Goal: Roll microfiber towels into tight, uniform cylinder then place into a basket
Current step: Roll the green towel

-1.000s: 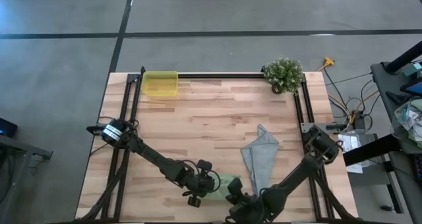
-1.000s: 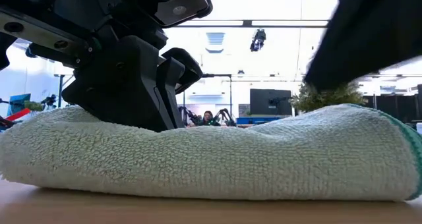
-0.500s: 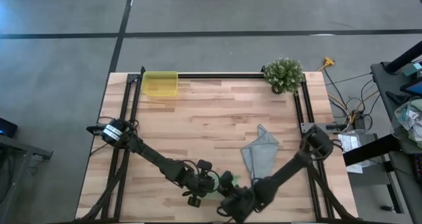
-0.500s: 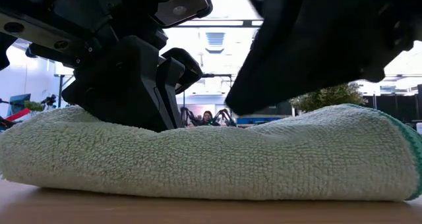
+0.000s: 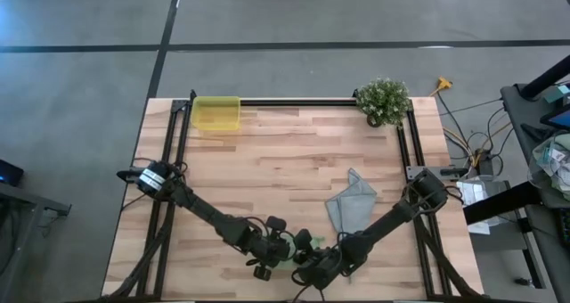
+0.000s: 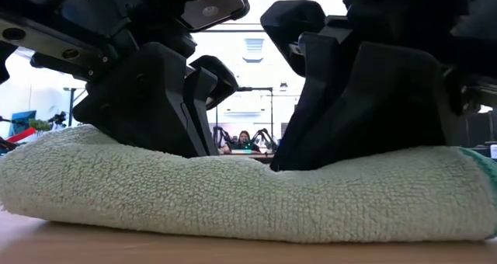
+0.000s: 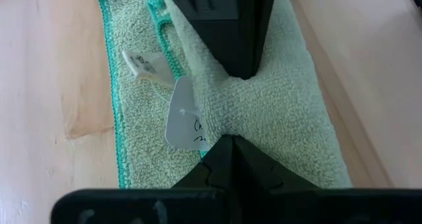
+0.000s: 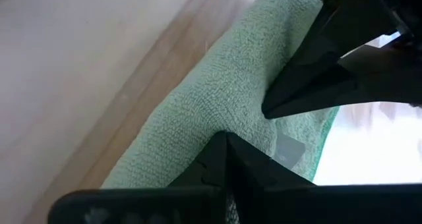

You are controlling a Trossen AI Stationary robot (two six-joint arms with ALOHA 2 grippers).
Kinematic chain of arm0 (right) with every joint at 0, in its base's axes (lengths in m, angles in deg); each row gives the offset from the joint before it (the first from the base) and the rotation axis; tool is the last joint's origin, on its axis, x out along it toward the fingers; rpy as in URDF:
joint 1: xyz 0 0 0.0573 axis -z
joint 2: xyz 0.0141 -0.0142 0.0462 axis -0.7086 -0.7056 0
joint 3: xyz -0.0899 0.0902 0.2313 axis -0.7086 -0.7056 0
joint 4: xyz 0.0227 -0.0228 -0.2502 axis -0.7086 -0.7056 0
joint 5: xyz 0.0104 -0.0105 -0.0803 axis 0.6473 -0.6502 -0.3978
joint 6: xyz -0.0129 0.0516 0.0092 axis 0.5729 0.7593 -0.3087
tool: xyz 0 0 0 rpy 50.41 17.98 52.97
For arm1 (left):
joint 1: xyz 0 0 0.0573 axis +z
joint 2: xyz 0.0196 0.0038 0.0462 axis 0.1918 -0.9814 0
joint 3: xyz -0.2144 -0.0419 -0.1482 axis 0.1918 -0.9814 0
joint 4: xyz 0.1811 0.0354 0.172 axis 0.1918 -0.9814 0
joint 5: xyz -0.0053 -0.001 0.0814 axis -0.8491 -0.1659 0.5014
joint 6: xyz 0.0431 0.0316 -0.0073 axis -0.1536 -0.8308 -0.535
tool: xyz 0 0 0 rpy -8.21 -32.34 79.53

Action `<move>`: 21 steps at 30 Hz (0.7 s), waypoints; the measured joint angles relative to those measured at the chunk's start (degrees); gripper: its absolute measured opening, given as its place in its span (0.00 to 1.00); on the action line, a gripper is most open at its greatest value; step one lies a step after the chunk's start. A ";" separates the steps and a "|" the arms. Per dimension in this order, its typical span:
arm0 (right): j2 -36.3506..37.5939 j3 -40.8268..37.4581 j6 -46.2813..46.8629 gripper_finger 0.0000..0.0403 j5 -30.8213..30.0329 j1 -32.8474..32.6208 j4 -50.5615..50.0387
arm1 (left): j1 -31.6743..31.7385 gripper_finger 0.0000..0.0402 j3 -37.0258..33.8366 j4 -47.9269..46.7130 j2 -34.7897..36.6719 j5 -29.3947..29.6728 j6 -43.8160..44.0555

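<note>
The light green microfiber towel [image 6: 233,194] lies partly rolled near the table's near edge, a thick roll [image 7: 277,112] with a flat teal-hemmed flap and white tags [image 7: 148,66] beside it. My left gripper [image 7: 224,143] and my right gripper [image 8: 224,137] are both shut, their tips on top of the roll, facing each other a short way apart. In the high view they meet over the towel [image 5: 309,242]. The grey-blue towel [image 5: 352,205] lies loosely crumpled on the table to the right. The yellow basket [image 5: 216,113] stands at the far left corner. My left gripper presses its shut fingertips [image 6: 203,149] down on the top of the roll, left of its middle, slanting down from the table's left. The pile is dented under the tips [image 7: 227,128]. The roll lies flat on the table. My right gripper presses its shut fingertips [image 6: 281,163] down on the top of the roll, near its middle, slanting down from the table's right. The towel is dented in around the tips [image 8: 217,122].
A potted plant [image 5: 383,100] stands at the far right corner. Black rails [image 5: 294,102] frame the wooden table top. Bare wood lies between the towels and the basket.
My right gripper has moved toward the table's left and down, from above the roll's right end onto the top of the roll, close to my left gripper. The roll has sunk in under it.
</note>
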 joint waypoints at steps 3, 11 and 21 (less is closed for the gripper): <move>0.05 -0.60 0.29 0.02 0.44 0.31 0.69 | -0.01 0.00 0.00 0.07 -0.01 0.61 0.14; 0.18 -1.22 2.56 0.02 3.74 1.66 0.97 | -0.02 0.00 0.02 -0.55 1.51 0.69 0.27; 0.21 -3.73 3.06 0.02 4.90 1.95 5.15 | -0.48 0.00 0.02 -3.88 5.67 2.09 -2.29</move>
